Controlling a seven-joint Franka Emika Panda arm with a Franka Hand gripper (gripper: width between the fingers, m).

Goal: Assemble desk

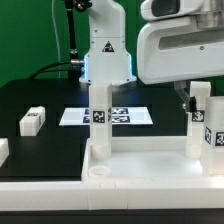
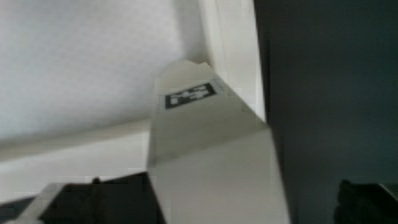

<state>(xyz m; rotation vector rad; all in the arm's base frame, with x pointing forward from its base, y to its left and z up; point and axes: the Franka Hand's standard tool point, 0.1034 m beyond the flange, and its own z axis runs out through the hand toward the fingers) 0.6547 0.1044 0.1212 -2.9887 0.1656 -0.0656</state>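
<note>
Green backdrop [image 1: 30, 40] closes off a black table [image 1: 40, 95], with the arm's white base [image 1: 105, 50] at 12 o'clock in the exterior view. The desk slab [image 1: 150, 162], white with a raised rim, lies across 6 o'clock, an empty round socket [image 1: 98, 172] showing at its near corner toward 7 o'clock. Three tagged white legs stand upright on it: the first leg [image 1: 100, 125] close to the picture's centre, the second leg [image 1: 201, 125] at 3 o'clock, the third beside it. A loose leg [image 1: 33, 121] lies flat on the table at 9 o'clock, well apart from the slab, and a white piece [image 1: 3, 152] at 8 o'clock is cut off by the frame, so I cannot tell what it is. The marker board [image 1: 72, 116] lies flat behind the first leg. The gripper [image 2: 217, 203] hangs over the second leg; in the wrist view its dark fingers [image 2: 80, 203] are spread wide on either side of that leg, with a gap on one side, so it grips nothing.
</note>
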